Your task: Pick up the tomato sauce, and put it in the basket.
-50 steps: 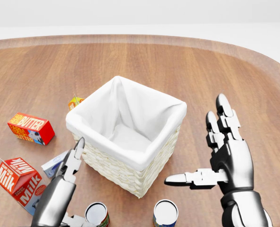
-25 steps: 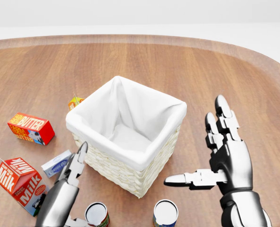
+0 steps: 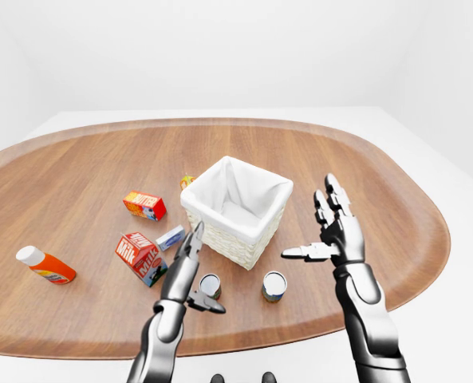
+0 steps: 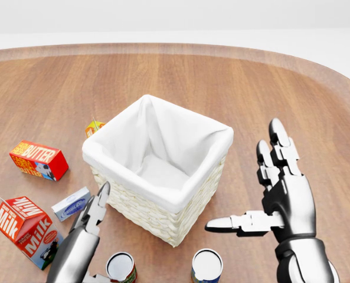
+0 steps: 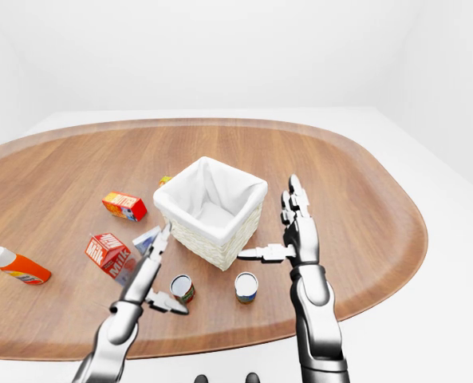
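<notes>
At head view's bottom edge, both cans cut off, labels unreadable; both hands' fingers apart, empty.

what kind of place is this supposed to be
Likely a bare simulated test room, not a real kitchen: blank white walls and floor surround one rounded wooden table. On it, groceries lie around a white-lined wicker basket, among them a milk carton and two cans.

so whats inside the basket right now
Only its white cloth lining shows: the basket looks empty, with none of the cans or cartons in it. The near wall hides the part of the floor closest to the camera, so something small there cannot be excluded.
</notes>
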